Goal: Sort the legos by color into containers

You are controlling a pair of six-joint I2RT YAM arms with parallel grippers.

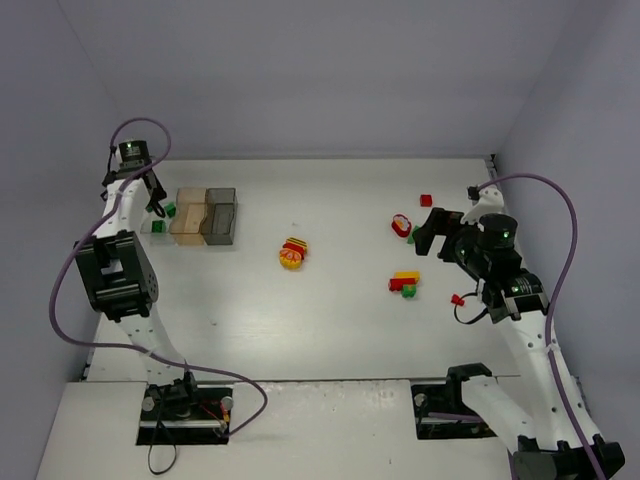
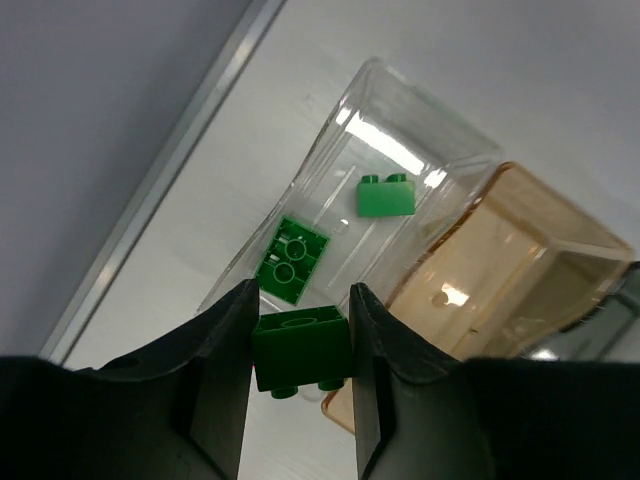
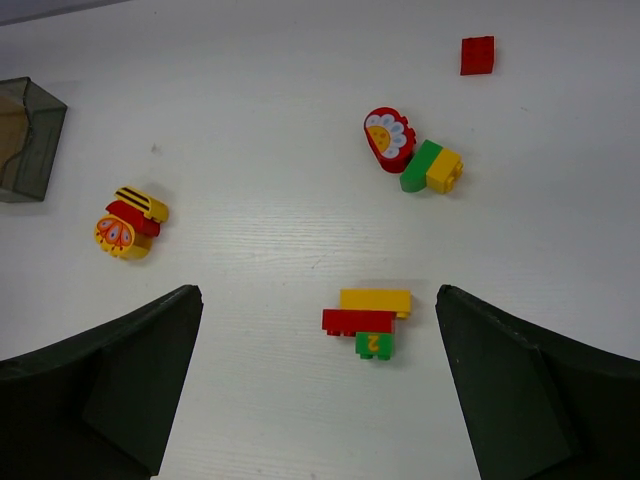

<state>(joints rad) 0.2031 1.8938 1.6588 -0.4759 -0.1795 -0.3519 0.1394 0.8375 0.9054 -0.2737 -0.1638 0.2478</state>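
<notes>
Left jaws: clamped on one green brick [image 2: 300,350], which fills the gap between them.
Clear box [image 2: 420,100]: directly ahead of the left jaws, its near end close under the held brick.
Clear box contents: two green bricks, one lying flat [image 2: 291,260] just beyond the jaw tips, one upright [image 2: 386,195] farther ahead.
Amber box [image 2: 540,230]: ahead and right of the left jaws, joined to the clear box; its near corner shows just beside the held brick.
Dark box [image 2: 628,300]: beyond the amber box, at the far right of the left jaws' view.
Right jaws: wide apart, holding nothing, hanging above the surface [image 1: 330,320].
Stacked clump [image 3: 368,320]: yellow over red over green, between the right jaws and a little ahead.
Flower clump [image 3: 410,150]: farther ahead, with green and yellow attached.
Red brick [image 3: 477,55]: far ahead, to the right.
Striped clump [image 3: 128,220]: ahead, to the left.
Risk, wrong box: the held brick sits near the clear-amber partition, so a release here may tip green into amber.
Risk, rim strike: it may catch the near wall and bounce out.
Risk, mixed clumps: these remain unsplit, and a clump dropped whole would spoil any box's colour.
</notes>
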